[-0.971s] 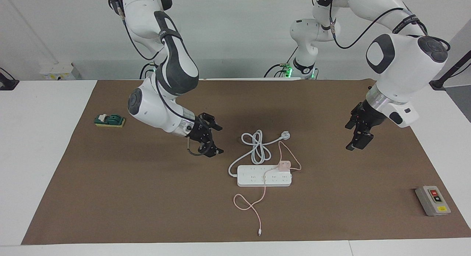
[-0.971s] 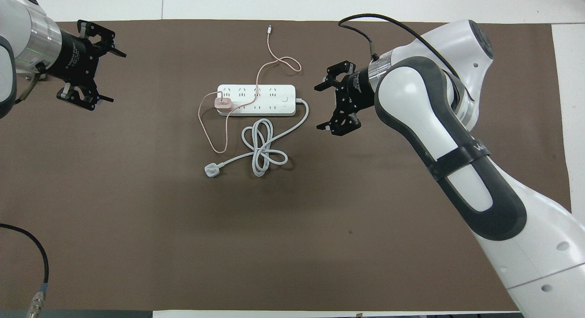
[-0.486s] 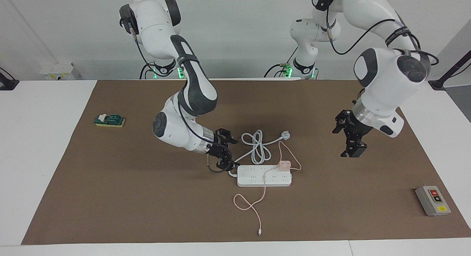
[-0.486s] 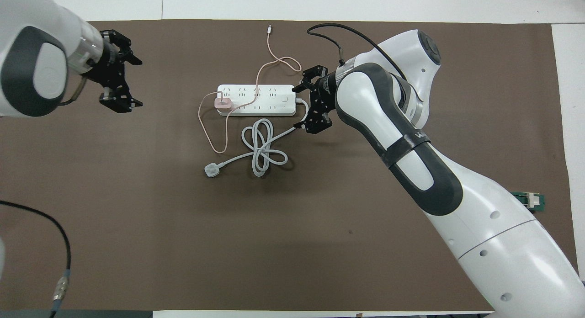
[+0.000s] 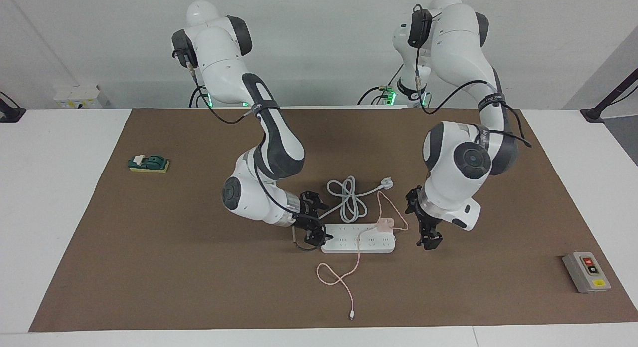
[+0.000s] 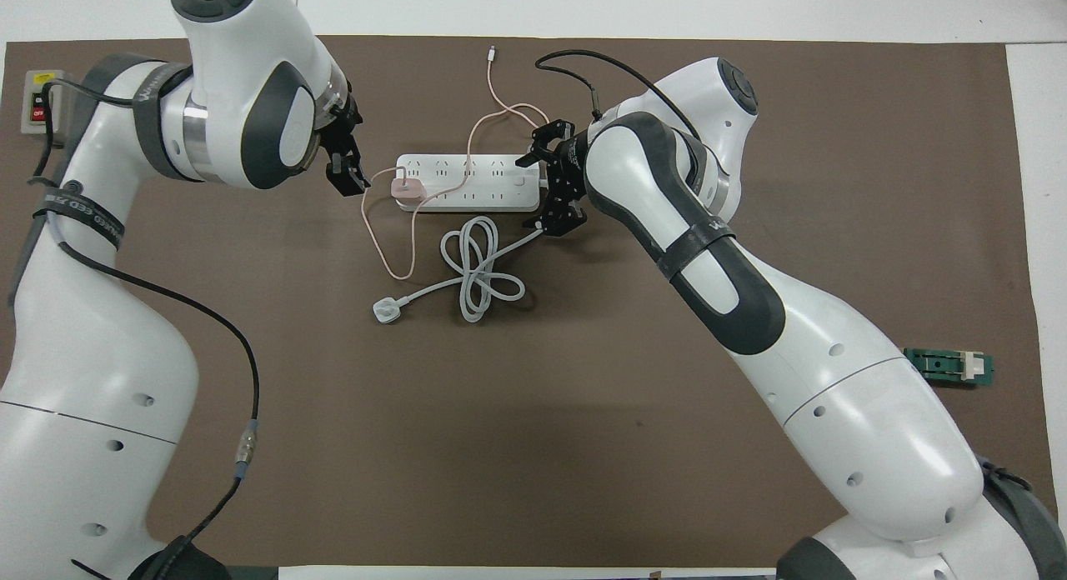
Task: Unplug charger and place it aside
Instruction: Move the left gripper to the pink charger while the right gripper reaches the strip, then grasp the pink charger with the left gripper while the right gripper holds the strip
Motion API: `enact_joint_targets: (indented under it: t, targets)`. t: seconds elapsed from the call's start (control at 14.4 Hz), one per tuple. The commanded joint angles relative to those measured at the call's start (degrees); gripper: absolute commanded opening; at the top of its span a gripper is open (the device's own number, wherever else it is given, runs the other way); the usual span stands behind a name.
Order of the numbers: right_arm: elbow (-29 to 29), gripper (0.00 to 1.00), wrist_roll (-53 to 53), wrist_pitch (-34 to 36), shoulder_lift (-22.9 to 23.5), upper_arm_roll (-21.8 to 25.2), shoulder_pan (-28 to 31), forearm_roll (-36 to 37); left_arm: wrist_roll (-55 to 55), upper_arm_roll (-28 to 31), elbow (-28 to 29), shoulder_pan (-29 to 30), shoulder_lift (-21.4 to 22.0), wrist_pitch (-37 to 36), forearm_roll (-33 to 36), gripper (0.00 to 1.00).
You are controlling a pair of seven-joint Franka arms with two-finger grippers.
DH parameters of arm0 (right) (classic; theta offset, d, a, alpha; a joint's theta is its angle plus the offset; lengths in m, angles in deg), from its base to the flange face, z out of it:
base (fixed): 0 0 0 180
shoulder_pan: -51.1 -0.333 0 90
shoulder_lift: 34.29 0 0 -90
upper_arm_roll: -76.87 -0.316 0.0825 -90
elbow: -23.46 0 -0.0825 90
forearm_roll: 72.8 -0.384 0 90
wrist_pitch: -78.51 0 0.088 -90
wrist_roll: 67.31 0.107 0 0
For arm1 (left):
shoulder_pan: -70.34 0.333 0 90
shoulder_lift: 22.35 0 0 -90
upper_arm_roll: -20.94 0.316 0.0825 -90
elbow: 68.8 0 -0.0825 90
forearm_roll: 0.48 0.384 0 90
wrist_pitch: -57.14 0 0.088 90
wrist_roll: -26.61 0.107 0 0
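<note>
Right gripper [image 5: 313, 221], fingers spread, empty, at the power strip's [image 5: 358, 239] corded end. Left gripper [image 5: 423, 225], fingers spread, low beside the strip's other end. Charger [image 5: 384, 224] plugged in there, mid-table. Small objects toward both side edges.

Wall: plain white [image 5: 324, 48], running along twelve o'clock in the facing view.
Table: white top [image 5: 55, 197], bare at its three and nine o'clock margins.
Mat: brown sheet [image 5: 199, 287] covering the table's middle.
Wall box: small white fitting with yellow marks [image 5: 79, 96] at ten o'clock, against the wall.
Light: even and soft, with faint shadows on the mat.
</note>
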Motion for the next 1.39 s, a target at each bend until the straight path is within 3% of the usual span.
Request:
enact_joint_targets:
  t: [0.0,0.28,0.49,0.9,1.11,1.32]
  targets:
    - [4.7,1.00,-2.5,1.0,3.1,0.0,-0.6,-0.4,-1.3,1.6,0.0,-2.9,-0.5,2.1,0.0,1.00]
    - [5.4,1.00,-3.6,0.2,4.4,0.0,-0.8,1.6,-2.3,1.7,4.2,-4.0,-0.1,7.0,0.0,1.00]
    - [7.3,1.00,-3.9,0.0,5.3,0.1,-0.8,1.8,-2.5,2.0,14.0,-5.4,3.4,12.9,0.9,1.00]
    - [8.1,1.00,-3.9,-0.3,6.2,0.6,-1.6,4.1,-2.5,2.0,15.3,-6.5,4.4,12.1,1.1,1.00]
    - [9.2,1.00,-3.8,0.2,6.7,0.6,-1.6,7.6,-1.9,1.9,12.2,-5.8,4.4,6.8,2.4,1.00]
    - [10.3,1.00,-3.8,-0.8,7.4,0.6,-1.8,7.6,-1.9,1.8,15.9,-7.2,5.1,10.4,4.2,1.00]
